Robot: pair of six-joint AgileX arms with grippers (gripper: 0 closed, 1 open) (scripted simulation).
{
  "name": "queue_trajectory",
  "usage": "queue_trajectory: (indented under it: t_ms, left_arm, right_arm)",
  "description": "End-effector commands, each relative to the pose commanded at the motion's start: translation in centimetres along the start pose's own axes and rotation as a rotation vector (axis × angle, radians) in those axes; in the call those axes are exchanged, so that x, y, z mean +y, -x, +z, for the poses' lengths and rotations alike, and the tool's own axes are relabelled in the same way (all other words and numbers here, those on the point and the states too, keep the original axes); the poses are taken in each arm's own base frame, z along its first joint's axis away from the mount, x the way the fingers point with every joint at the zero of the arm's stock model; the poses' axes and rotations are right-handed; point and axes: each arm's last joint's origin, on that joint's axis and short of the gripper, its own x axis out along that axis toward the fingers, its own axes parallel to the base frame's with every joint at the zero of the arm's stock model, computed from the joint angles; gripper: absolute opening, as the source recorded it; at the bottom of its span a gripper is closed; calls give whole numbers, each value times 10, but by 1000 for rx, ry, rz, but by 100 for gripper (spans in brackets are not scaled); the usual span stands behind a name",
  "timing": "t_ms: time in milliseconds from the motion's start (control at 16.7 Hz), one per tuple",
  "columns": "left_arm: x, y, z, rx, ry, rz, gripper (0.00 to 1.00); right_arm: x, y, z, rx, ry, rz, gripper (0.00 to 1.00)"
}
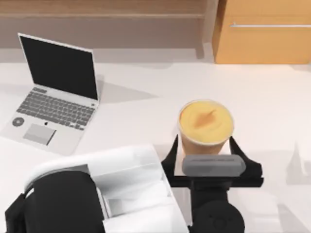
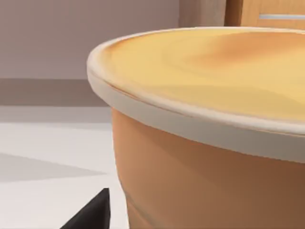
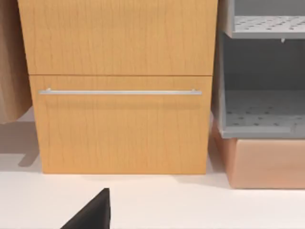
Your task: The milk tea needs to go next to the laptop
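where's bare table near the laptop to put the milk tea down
Bare table lies between the laptop and the milk tea, right of the keyboard. More lies behind the cup, toward the wooden cabinet. The near edge is crowded: the left arm is there, and the left gripper straddles the cup.

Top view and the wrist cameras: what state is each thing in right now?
Laptop: lid open, screen black.
Milk tea: upright, top sealed, standing on the table apart from the Laptop.
Left gripper: open, fingers either side of the Milk tea.
Right gripper: facing the wooden cabinet.
Cabinet drawer: shut.
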Motion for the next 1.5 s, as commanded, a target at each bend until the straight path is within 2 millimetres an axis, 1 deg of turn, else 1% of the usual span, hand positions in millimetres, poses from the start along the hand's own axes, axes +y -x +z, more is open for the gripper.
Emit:
queue_trajectory:
  t_ms: [120, 360, 1140, 1200, 1500]
  left_arm:
    - [1, -12, 0, 0, 0, 0, 100]
    - [1, -13, 0, 0, 0, 0, 100]
    - [1, -13, 0, 0, 0, 0, 2]
    - [1, -13, 0, 0, 0, 0, 0]
    - [1, -13, 0, 0, 0, 0, 0]
  right_arm:
    - [0, 0, 0, 0, 0, 0, 100]
    - [0, 0, 0, 0, 0, 0, 100]
    - [0, 0, 0, 0, 0, 0, 100]
    - [0, 0, 0, 0, 0, 0, 100]
    - [0, 0, 0, 0, 0, 0, 100]
